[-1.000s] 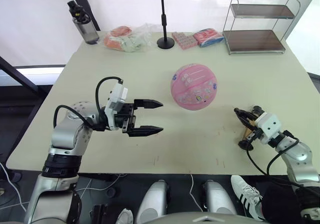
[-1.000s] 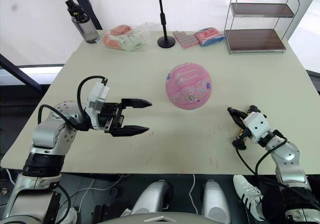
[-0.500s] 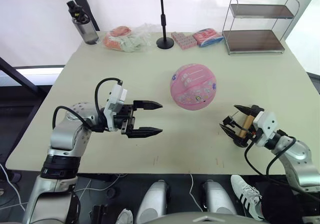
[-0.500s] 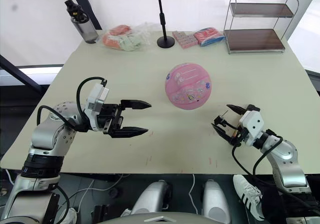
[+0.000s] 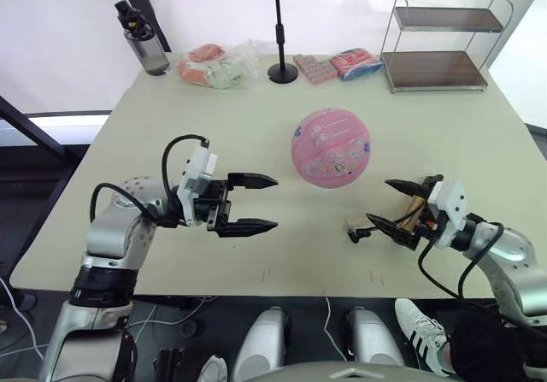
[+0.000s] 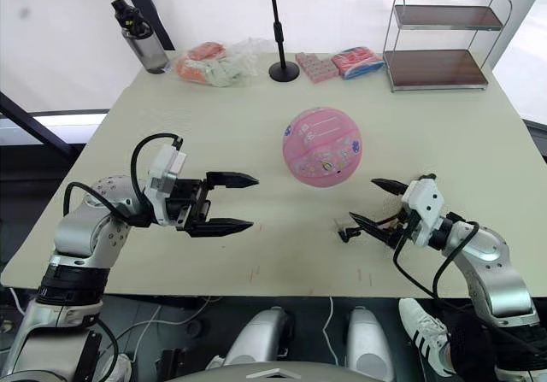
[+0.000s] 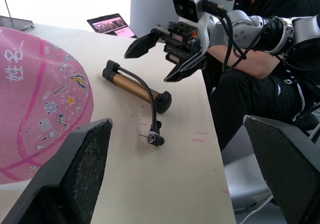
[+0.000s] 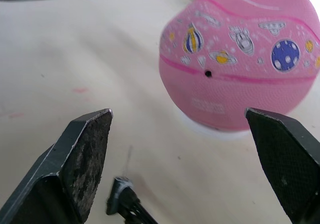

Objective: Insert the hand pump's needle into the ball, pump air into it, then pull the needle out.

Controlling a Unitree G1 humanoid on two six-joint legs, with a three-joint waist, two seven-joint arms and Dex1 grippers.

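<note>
I see a pale beige table [image 5: 171, 126] before white curtains, a wire shelf rack [image 5: 440, 40] at its far edge. The round pink ball [image 5: 331, 148] sits mid-table. The gold-bronze hand pump [image 7: 132, 85] lies near my right gripper [image 6: 376, 204], its needle [image 8: 127, 160] on the tabletop. Left gripper [image 5: 256, 202] and right both gape wide, holding nothing.

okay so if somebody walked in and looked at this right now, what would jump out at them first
The round pink ball with white printed panels, sitting mid-table on a small white ring. Either side of it, two open black-fingered grippers face inward: the left gripper hovers empty, and the right gripper hangs over the short gold-bronze hand pump, whose needle lies on the table.
</note>
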